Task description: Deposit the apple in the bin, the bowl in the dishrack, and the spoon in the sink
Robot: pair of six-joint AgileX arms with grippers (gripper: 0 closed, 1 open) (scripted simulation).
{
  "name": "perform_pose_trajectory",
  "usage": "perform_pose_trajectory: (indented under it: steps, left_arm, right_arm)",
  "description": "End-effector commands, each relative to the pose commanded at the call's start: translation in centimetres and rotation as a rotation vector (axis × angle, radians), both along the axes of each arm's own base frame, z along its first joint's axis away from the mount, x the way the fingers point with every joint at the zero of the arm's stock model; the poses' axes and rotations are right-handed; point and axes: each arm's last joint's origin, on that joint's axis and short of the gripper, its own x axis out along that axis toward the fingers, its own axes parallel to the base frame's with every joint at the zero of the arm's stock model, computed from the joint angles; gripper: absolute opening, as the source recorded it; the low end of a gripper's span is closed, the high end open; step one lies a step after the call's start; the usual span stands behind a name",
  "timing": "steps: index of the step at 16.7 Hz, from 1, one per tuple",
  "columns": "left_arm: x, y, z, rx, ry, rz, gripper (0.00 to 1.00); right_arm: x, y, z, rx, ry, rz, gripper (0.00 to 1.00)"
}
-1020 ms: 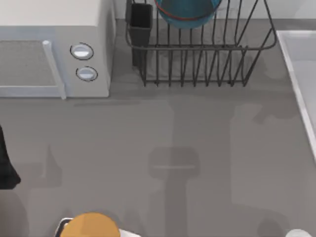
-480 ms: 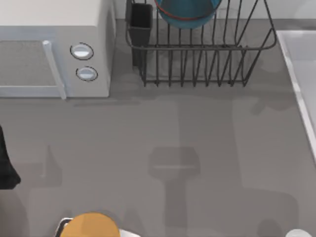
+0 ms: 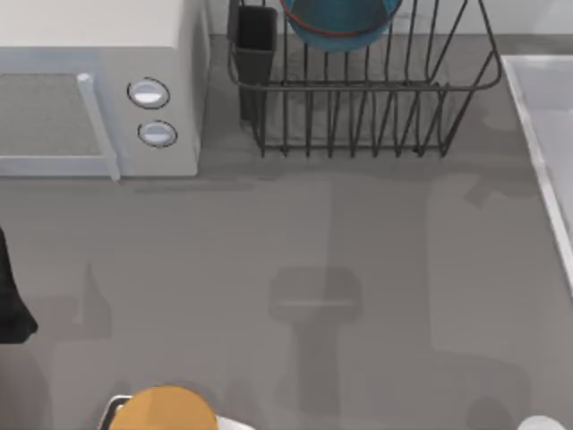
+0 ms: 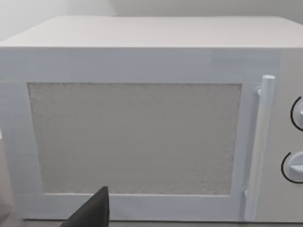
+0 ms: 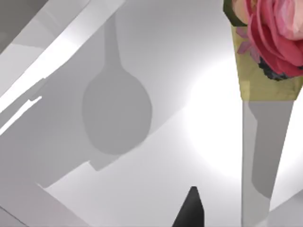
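**Bowl racked; both claws unreadable**

Cut off or unclear: the bowl [image 3: 340,20] sits in the dishrack [image 3: 367,98] at the table's far centre, its upper part cropped by the top view's edge. The sink [image 3: 542,134] is cropped at the right edge. An orange-yellow round thing [image 3: 166,409] is half cropped at the near edge, left side.

Left gripper [image 4: 92,212] faces the white microwave [image 4: 142,137]; spread or pressed together, cannot tell. Right gripper [image 5: 190,209] hangs over a pale basin surface bearing a spoon-shaped shadow [image 5: 116,116], beside a rose-patterned strip [image 5: 265,52]; claw state likewise cannot be told.

Surface: grey table [image 3: 179,251], crossed by soft shadows.
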Motion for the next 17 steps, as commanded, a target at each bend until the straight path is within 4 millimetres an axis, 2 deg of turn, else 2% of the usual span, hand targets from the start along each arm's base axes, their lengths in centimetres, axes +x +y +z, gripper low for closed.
perform_pose_trajectory:
  steps: [4, 10, 17]
  left_arm:
    - [0.0, 0.0, 0.0, 0.000, 0.000, 0.000, 1.00]
    - [0.0, 0.0, 0.0, 0.000, 0.000, 0.000, 1.00]
    - [0.0, 0.0, 0.0, 0.000, 0.000, 0.000, 1.00]
  right_arm:
    - [-0.1, 0.1, -2.5, 0.003, 0.019, 0.004, 0.00]
    - [-0.1, 0.1, -2.8, 0.000, 0.004, 0.005, 0.00]
    - [-0.1, 0.1, -2.8, 0.000, 0.004, 0.005, 0.53]
